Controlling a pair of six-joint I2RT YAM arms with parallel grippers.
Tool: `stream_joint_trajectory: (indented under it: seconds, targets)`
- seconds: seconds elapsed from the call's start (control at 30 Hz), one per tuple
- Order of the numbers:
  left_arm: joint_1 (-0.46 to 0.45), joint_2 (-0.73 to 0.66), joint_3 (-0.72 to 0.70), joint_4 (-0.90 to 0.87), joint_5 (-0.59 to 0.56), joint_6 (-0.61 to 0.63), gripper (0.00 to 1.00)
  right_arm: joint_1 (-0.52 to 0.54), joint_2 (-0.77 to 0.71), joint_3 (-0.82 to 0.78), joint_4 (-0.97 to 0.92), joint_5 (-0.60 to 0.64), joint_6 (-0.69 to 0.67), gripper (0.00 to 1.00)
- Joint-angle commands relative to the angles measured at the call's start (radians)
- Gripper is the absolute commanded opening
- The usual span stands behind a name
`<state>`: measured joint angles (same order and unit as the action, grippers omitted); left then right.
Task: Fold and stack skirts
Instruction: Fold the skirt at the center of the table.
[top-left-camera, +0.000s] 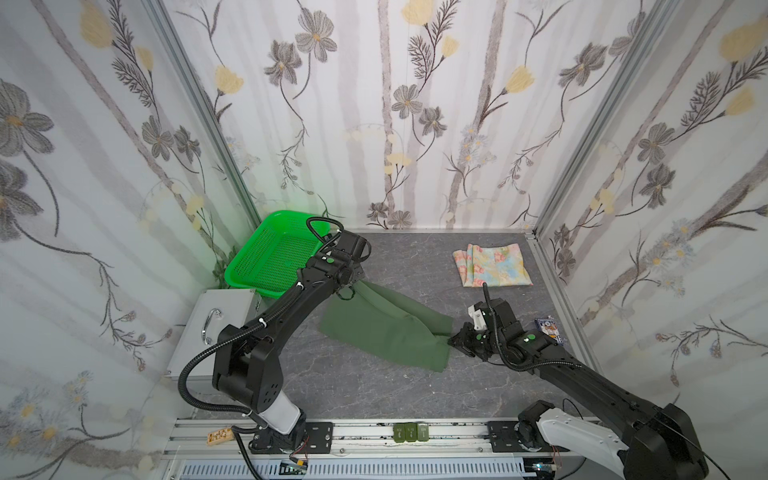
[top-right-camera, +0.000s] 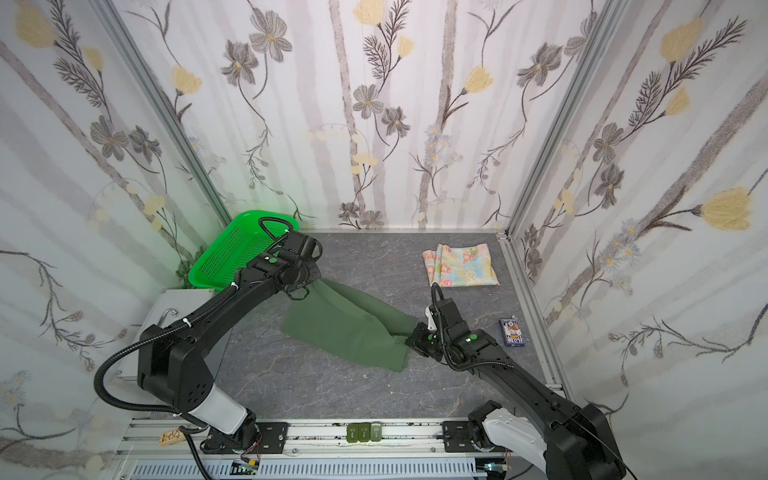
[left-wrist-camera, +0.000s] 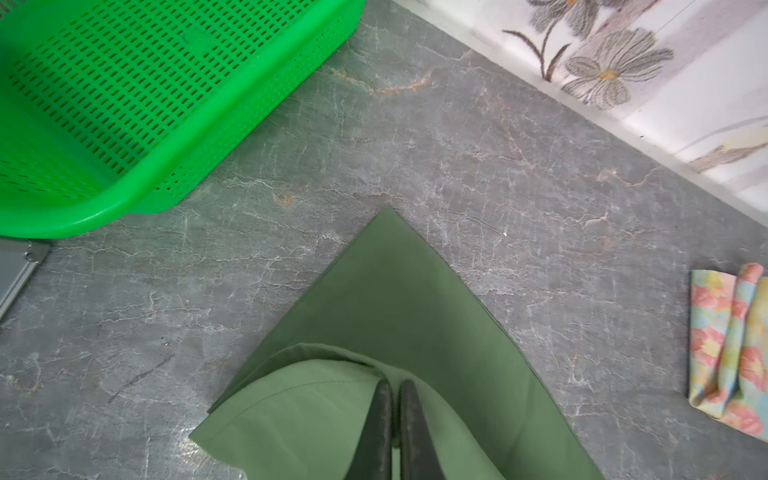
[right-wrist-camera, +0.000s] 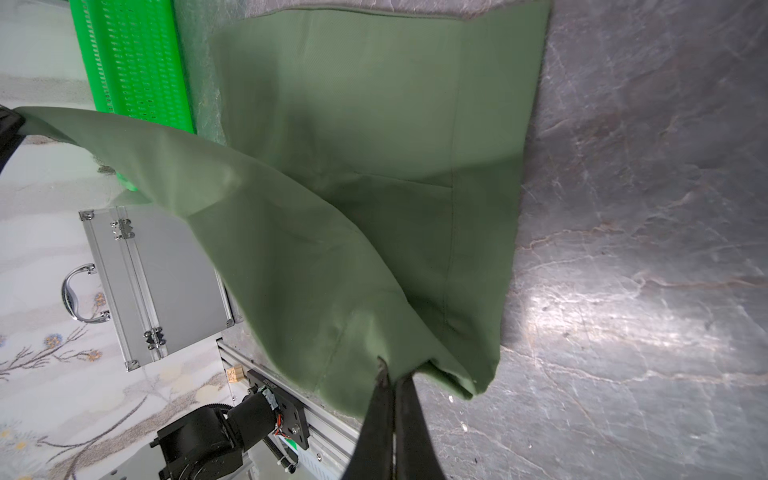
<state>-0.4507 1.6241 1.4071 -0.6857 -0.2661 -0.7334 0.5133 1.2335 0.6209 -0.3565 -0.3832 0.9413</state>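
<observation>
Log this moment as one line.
left pincer: shut on green skirt | right pincer: shut on green skirt | floral skirt: folded, lying apart

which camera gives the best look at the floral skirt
The top views: both show the floral skirt whole and unobstructed, folded, near the back right corner. The left wrist view catches only one folded end, cut off by the frame; the right wrist view does not show it.

1. The dark green skirt (top-right-camera: 349, 328) spans the table centre, from under the left arm (top-right-camera: 249, 286) to the right gripper (top-right-camera: 412, 338).
2. The floral skirt (top-right-camera: 459, 266) lies folded at far right, well apart.
3. The green basket (top-right-camera: 224, 253) sits at far left.
</observation>
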Motion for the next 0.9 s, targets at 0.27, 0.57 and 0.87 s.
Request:
stream_joint_trajectory:
  seconds: [0.27, 0.57, 0.87]
  targets:
    - [0.038, 0.196, 0.117, 0.091, -0.043, 0.029, 0.0, -0.128, 0.192, 0.088, 0.074, -0.106, -0.121, 0.0]
    - [0.077, 0.31, 0.162, 0.117, -0.024, 0.032, 0.0, -0.169, 0.338, 0.206, 0.073, -0.123, -0.162, 0.0]
    - [0.108, 0.437, 0.233, 0.132, -0.009, 0.031, 0.0, -0.187, 0.509, 0.307, 0.057, -0.148, -0.197, 0.0]
